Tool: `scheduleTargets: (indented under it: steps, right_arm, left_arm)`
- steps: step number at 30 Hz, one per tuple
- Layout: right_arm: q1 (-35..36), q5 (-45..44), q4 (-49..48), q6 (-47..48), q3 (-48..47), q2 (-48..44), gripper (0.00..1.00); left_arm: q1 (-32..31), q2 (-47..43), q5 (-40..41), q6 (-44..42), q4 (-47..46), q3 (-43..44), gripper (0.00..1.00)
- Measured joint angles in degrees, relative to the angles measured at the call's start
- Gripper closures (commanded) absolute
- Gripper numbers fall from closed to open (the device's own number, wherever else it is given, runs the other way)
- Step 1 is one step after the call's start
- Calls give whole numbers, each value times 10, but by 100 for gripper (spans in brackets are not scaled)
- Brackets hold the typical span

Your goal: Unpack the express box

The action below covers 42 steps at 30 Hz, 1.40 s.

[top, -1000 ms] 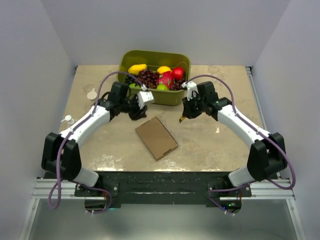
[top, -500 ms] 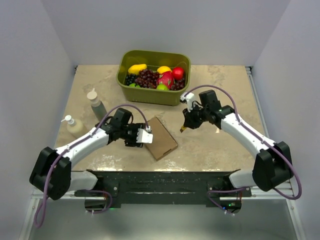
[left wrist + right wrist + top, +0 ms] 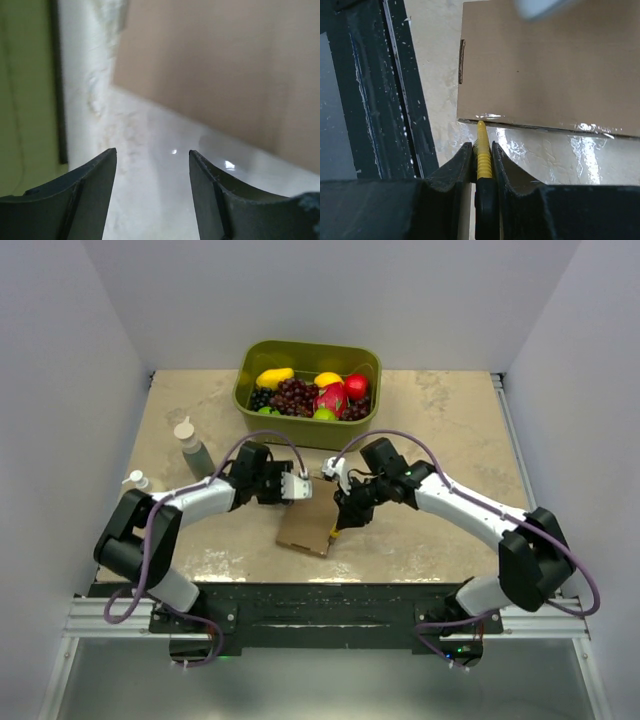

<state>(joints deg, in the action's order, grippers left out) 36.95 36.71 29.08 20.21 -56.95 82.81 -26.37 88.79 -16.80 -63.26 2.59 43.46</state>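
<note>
Two arms meet at the express box [image 3: 305, 527], which lies flat on the bench [image 3: 440, 530] near the middle of its front edge. The left gripper [image 3: 298, 485] hangs at the box's far edge, jaws apart with nothing between them. The right gripper [image 3: 338, 528] is clamped on a yellow-tipped tool [image 3: 481, 135], whose tip touches the box's side edge. An olive-green tub [image 3: 300, 435] of fruit sits at the back edge. A grey-green bottle [image 3: 195, 455] and a pump bottle [image 3: 135, 480] stand near the left edge.
</note>
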Motion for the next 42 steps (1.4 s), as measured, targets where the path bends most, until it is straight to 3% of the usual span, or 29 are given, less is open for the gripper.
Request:
scheduleTargets:
  steps: [8, 16, 22, 28, 33, 38, 42]
  right_arm:
    - [-2, 9, 6, -4, -27, 37, 100]
    - [-4, -74, -17, 23, 19, -128, 100]
    - [-4, -134, -80, 39, 104, -245, 100]
    - [3, -186, -96, 60, 125, -274, 100]
    - [37, -223, -82, 154, 152, -343, 100]
    - [43, -265, -64, 216, 149, -343, 100]
    - [49, -380, -104, 252, 173, -317, 100]
  left_arm:
    - [64, 45, 20, 92, 37, 139, 35]
    - [52, -57, -60, 246, 154, 138, 34]
    - [8, -100, -125, 291, 187, 105, 34]
    - [6, -61, -161, 328, 203, 83, 35]
    - [6, -50, -181, 359, 202, 83, 34]
    - [7, -47, -188, 403, 198, 88, 34]
    - [7, -35, -176, 447, 189, 101, 34]
